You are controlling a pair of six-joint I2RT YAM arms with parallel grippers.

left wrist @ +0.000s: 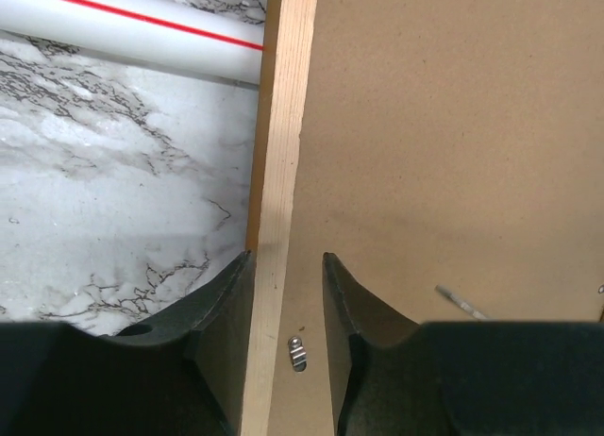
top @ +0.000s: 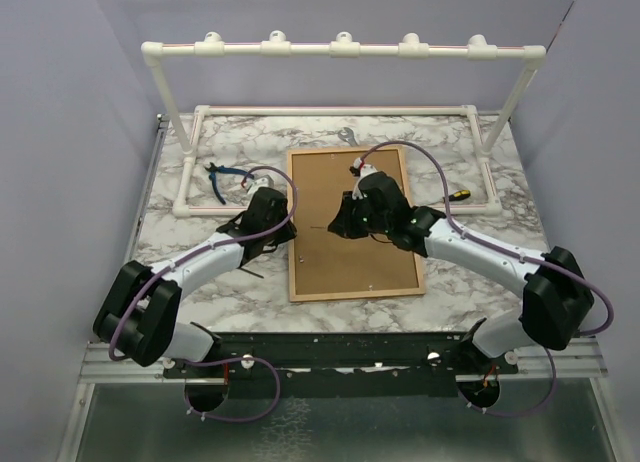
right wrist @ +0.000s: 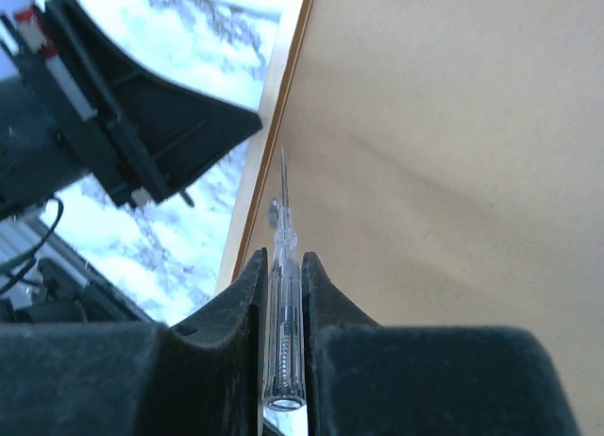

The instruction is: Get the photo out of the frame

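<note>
Lilac walls [top: 70,102] enclose a marble table [top: 240,307]; soft, even light.

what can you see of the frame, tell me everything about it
The frame lies flat, back up, on the marble table: plain brown fibreboard inside a narrow light-wood border, with a small metal clip near its left rail. The left gripper straddles that rail, fingers open. The right gripper aims a clear screwdriver at that same edge.

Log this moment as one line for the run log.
frame: face down, back up | left claw: open, astride wooden border | right claw: shut on screwdriver, tip over back | photo: hidden
</note>
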